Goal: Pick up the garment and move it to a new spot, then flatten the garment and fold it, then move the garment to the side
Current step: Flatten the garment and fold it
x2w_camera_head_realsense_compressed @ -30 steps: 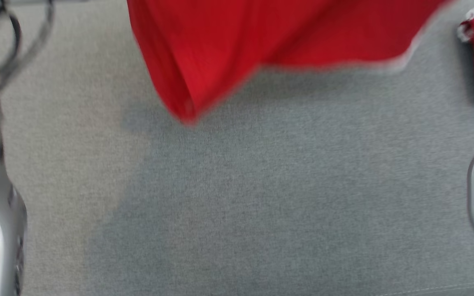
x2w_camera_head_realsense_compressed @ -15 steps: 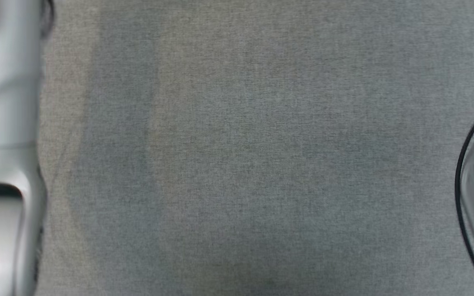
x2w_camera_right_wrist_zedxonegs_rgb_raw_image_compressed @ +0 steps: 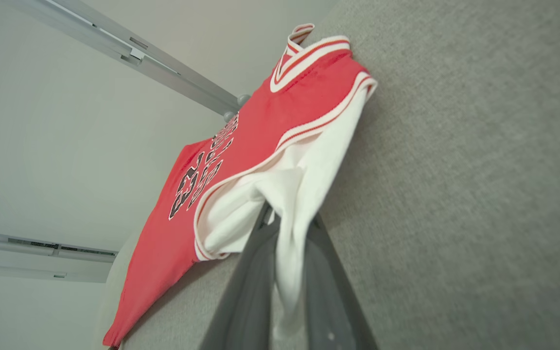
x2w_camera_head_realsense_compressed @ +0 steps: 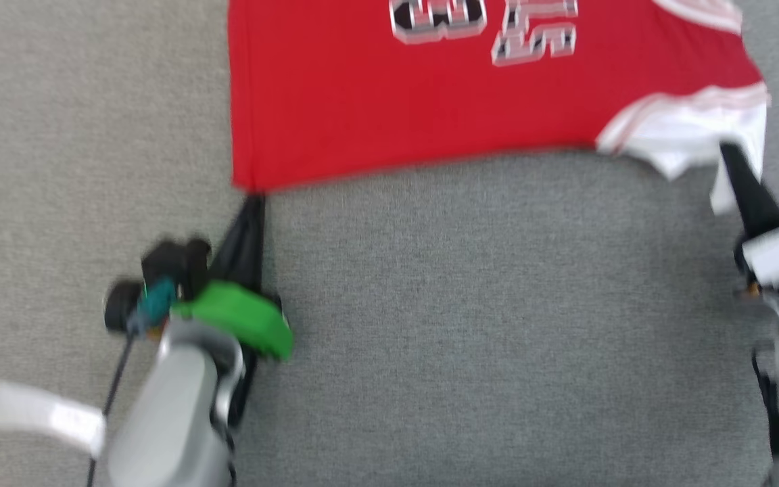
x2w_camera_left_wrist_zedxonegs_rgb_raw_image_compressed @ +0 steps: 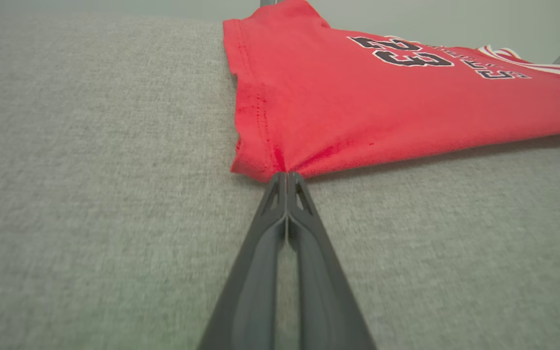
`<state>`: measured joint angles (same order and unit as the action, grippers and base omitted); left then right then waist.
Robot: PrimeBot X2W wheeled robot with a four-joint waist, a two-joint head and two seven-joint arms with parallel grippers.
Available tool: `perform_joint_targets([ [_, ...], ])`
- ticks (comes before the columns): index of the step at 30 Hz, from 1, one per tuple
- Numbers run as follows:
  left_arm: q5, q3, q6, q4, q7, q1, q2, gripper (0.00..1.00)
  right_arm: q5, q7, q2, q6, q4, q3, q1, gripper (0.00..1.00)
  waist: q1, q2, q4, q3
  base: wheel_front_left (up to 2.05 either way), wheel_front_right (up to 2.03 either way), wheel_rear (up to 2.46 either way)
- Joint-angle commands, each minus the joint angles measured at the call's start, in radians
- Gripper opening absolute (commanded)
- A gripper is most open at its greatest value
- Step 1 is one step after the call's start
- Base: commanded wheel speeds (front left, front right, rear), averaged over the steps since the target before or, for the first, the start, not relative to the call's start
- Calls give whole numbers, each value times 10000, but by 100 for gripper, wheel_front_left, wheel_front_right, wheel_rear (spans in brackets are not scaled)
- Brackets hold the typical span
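1. Head view, garment (x2w_camera_head_realsense_compressed: pixel 430 108) (red jersey, white trim): lies spread near the far edge of the grey fabric surface (x2w_camera_head_realsense_compressed: pixel 464 304).
2. Risk: thin corner pinches may slip if the arms pull unevenly, rumpling the cloth.
3. Left gripper (x2w_camera_head_realsense_compressed: pixel 254 203): low, reaching forward, pressed together on the hem corner.
4. Right gripper (x2w_camera_head_realsense_compressed: pixel 727 154): nearly shut, pinching the white sleeve.

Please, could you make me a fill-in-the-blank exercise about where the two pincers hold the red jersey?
The red fabric jersey with black numbers is spread over a ____ woven surface. The left pincer is shut on the jersey's ____ corner. The right pincer is shut on its ____ sleeve cloth.
Missing words: grey, red, white.
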<state>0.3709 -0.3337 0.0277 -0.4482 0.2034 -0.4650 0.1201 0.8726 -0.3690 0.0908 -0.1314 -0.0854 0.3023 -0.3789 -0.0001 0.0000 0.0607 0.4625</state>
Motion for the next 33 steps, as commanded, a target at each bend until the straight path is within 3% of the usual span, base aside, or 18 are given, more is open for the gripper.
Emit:
perform_joint_targets([
  [1, 268, 99, -179, 445, -77, 921, 26, 0, 171, -61, -10, 16, 355, 284, 874, 0, 1, 0, 109, -1640, 0, 0, 0],
  [10, 1069, 83, -1596, 4986, -1250, 6423, 216, 0, 1112, -913, -363, 16, 3109, 1052, 6431, 0, 1, 0, 416, -2872, 0, 0, 0],
  [14, 1337, -205, -1969, 6538, -2016, 8008, 251, 0, 1664, -484, -380, 16, 3318, 882, 8092, 0, 1, 0, 437, -2972, 0, 0, 0],
  [16, 1520, -422, -1915, 6986, -2398, 8438, 327, 0, 1811, -249, -380, 14, 3276, 690, 8414, 0, 1, 0, 356, -2949, 0, 0, 0],
  [22, 1247, -748, -1830, 7728, -3429, 7843, 785, 0, 881, -495, -381, 8, 3349, 406, 7482, 0, 1, 0, -18, -2842, 0, 0, 0],
  [28, 851, -678, -1670, 7662, -4643, 6173, 1301, 0, -854, -2018, -5, 8, 2907, 130, 5454, 0, 1, 0, -269, -2516, 0, 0, 0],
  [33, 1219, -744, -1396, 7104, -5494, 4813, 1135, 0, -1710, -3205, 446, 8, 2560, 43, 4035, 0, 1, 0, -201, -2253, 0, 0, 0],
])
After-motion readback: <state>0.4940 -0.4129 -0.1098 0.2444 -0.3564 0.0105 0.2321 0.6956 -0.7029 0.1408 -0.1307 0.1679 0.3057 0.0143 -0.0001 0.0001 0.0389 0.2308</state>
